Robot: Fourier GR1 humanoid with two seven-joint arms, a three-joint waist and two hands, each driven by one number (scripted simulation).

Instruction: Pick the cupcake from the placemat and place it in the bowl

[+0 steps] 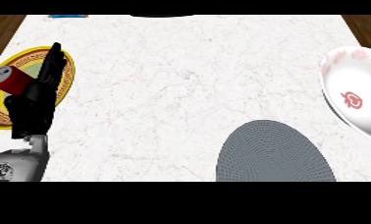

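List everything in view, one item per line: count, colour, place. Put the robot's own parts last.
counter: one, white marble, fills the view
placemat: one, grey, round, lower centre-right; no cupcake shows on it
bowl: one, white with red pattern, right edge, partly cut off
plate: one, yellow rim with dark pattern, left edge, partly behind the hand
can: one, red with a silver top, on the plate
blue thing: one, far left edge, too small to identify
left hand: one, black, fingers straight, over the plate
left forearm: one, grey, lower left corner
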